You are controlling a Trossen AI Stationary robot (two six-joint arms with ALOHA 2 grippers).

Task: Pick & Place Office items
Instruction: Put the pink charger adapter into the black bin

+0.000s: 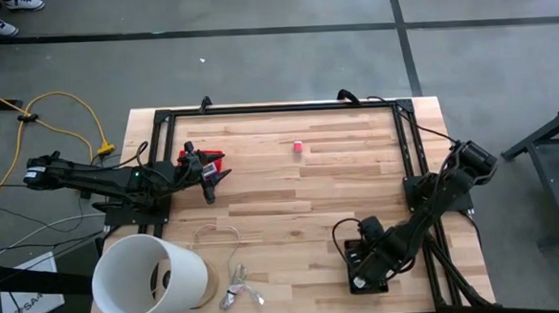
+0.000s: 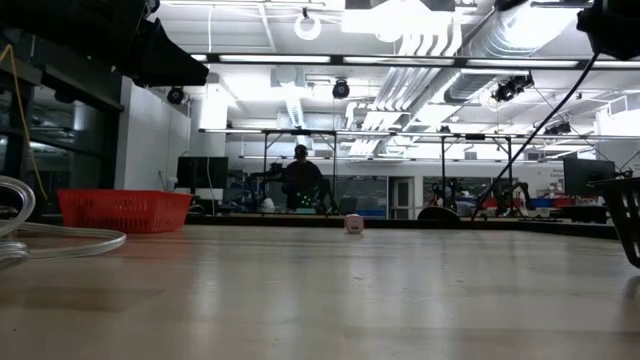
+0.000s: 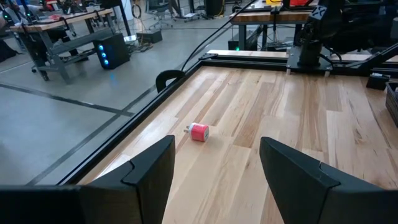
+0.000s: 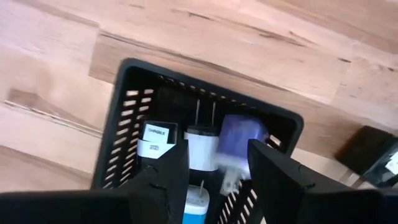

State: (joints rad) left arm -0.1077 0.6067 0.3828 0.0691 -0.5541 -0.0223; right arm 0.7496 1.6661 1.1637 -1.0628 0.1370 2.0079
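A small pink piece (image 1: 298,148) lies on the wooden table toward its far side, and shows as the pink piece (image 3: 199,132) ahead of my left gripper (image 3: 217,149). That gripper hangs open and level at the table's left. My right gripper (image 4: 217,149) points down, open, over a black slotted basket (image 4: 124,118) at the near right. In the basket lie a white plug block (image 4: 200,142), a blurred purple block (image 4: 242,140), a blue piece (image 4: 198,208) and a black piece with a white label (image 4: 155,135). The purple block sits below the gap between the fingers.
A big white tub (image 1: 152,276) stands upright at the near left corner. Beside it are a pale wire loop (image 1: 216,235) and a silvery clump (image 1: 239,293). A black frame (image 1: 277,109) borders the table. Bare wood spreads across the middle.
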